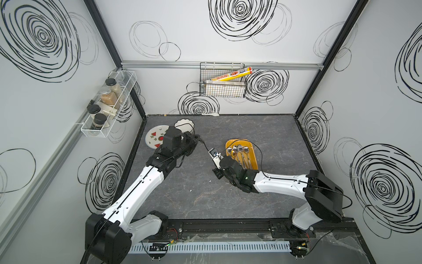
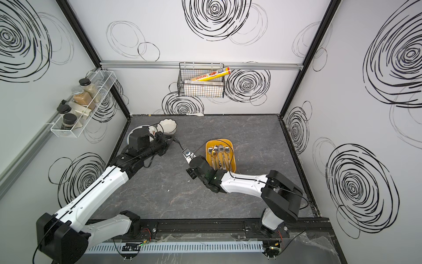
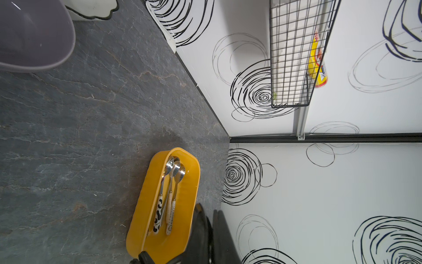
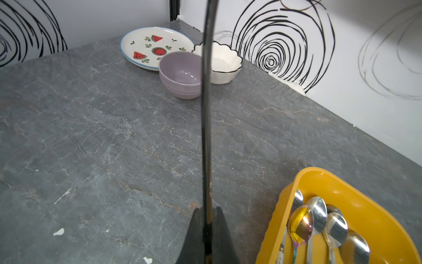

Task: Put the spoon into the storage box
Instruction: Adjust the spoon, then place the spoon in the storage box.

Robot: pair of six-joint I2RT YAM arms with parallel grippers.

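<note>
Right wrist view: right end effector (image 4: 207, 214) pinches the spoon (image 4: 206, 114), a thin black line; left end effector (image 3: 209, 214) unclear.

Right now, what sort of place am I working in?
Probably a mock kitchen booth: spice jars in a wall rack, a plate and bowls on a stone-look counter, spoons in a yellow box.

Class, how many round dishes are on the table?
3. A watermelon plate sits in the far left corner, a purple bowl right beside it, and a white scalloped bowl next to both. The top views hide the purple bowl; nothing more seems hidden.
</note>
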